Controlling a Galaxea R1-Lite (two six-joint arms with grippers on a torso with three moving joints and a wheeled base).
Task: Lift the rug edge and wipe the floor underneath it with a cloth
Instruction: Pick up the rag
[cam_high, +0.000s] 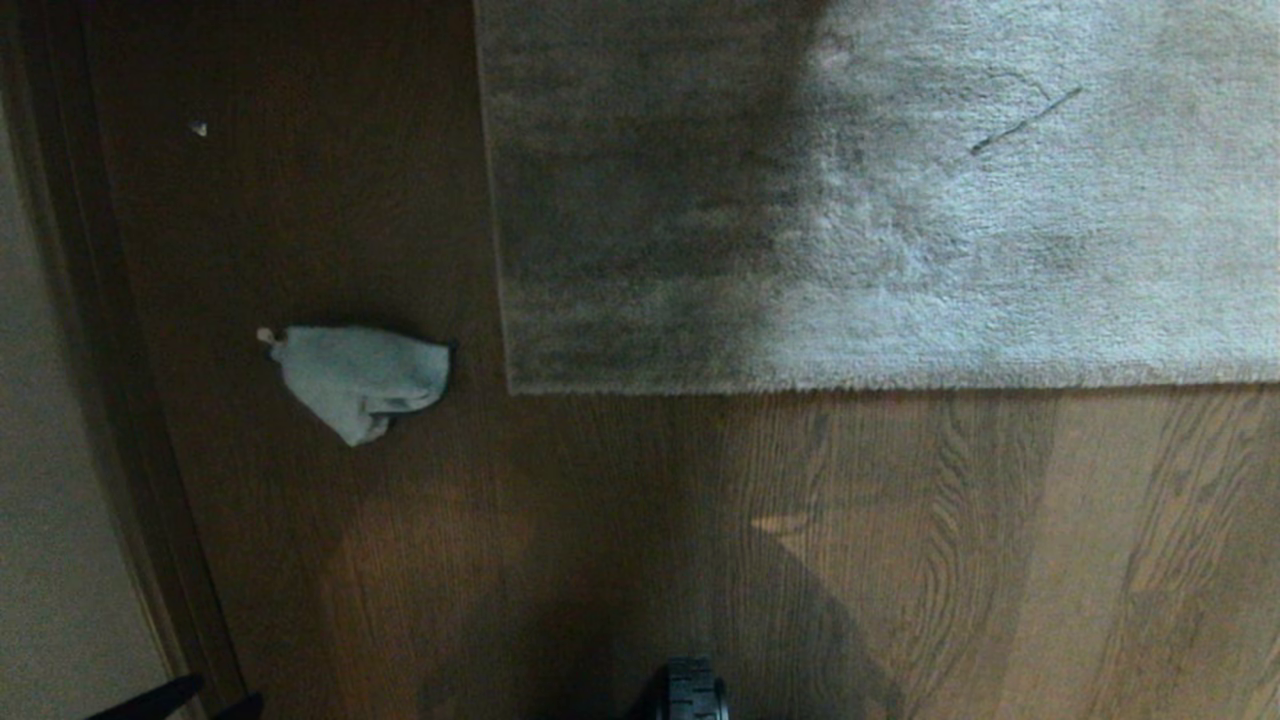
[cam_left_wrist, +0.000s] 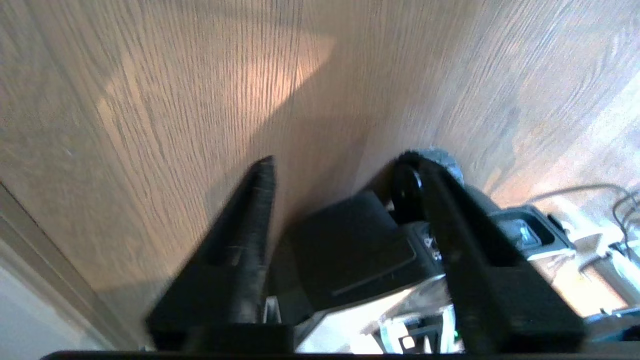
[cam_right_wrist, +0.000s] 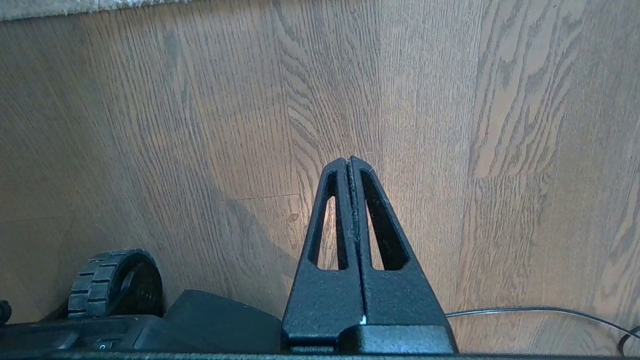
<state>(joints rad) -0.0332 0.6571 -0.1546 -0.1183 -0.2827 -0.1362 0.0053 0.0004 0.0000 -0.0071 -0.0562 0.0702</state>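
Observation:
The grey-beige rug fills the upper right of the head view; its near rug edge (cam_high: 850, 380) lies flat and ends in a square corner (cam_high: 515, 385). A pale grey-blue cloth (cam_high: 362, 378) lies crumpled on the brown wooden floor (cam_high: 600, 540), left of that corner. My left gripper (cam_left_wrist: 340, 159) is open and empty, hanging over bare planks next to my own base; the cloth is not in its view. My right gripper (cam_right_wrist: 350, 159) is shut on nothing above bare floor, with a strip of rug edge (cam_right_wrist: 75, 6) far beyond it.
A pale wall and dark baseboard (cam_high: 110, 420) run down the left side. A base wheel (cam_high: 692, 690) shows at the bottom edge and appears again as a wheel (cam_right_wrist: 115, 280) in the right wrist view. A thin cable (cam_right_wrist: 525, 311) lies on the floor. A small crumb (cam_high: 199, 128) sits far left.

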